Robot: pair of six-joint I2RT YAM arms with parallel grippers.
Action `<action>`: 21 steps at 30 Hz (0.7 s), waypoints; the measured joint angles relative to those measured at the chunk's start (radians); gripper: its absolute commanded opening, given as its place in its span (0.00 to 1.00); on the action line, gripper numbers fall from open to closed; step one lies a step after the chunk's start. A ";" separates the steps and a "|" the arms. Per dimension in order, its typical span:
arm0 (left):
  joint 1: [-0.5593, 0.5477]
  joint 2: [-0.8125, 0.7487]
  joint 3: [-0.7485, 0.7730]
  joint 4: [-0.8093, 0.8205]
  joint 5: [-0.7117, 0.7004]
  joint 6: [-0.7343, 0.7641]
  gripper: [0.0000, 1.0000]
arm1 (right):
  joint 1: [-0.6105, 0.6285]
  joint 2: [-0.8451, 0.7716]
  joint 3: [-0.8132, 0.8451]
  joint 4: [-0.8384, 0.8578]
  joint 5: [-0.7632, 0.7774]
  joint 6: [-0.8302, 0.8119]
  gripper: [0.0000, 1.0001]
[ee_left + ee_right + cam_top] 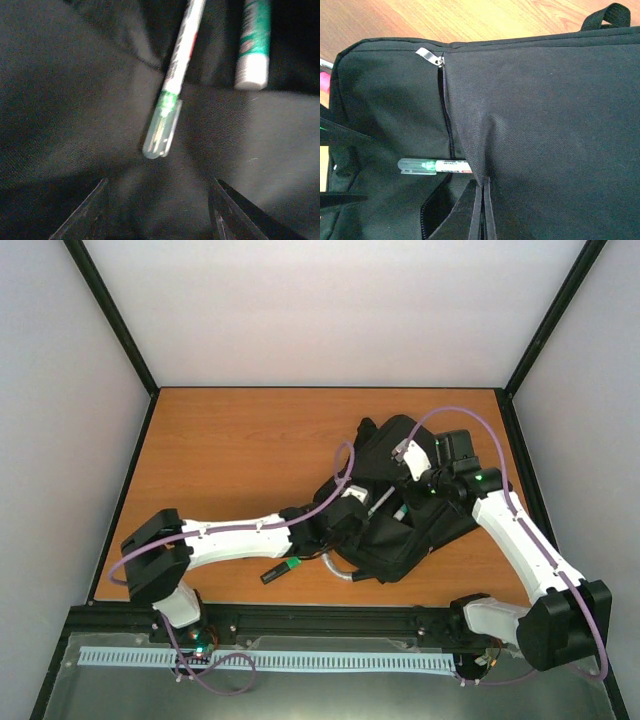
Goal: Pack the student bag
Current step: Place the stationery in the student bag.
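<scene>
student bag [75, 100], just beneath open left tool [160, 185]

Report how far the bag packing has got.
Done: a green-and-white tube seems to lie inside the large black fabric backpack. In hand: the right gripper pinches its fabric beside the open zip pocket, where a clear-capped white pen sticks halfway out; the left gripper is open and empty. Left: push the pen in, pack the green-tipped black marker on the table, close the pocket.
</scene>
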 measured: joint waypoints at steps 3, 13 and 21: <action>-0.007 0.043 0.009 -0.038 -0.035 0.013 0.57 | -0.009 0.001 0.000 -0.001 -0.020 0.003 0.03; -0.014 0.172 0.096 -0.070 -0.100 0.118 0.27 | -0.018 -0.004 -0.021 0.033 -0.080 0.014 0.03; -0.015 0.249 0.181 -0.057 -0.167 0.179 0.01 | -0.053 -0.034 -0.058 0.063 -0.111 0.023 0.03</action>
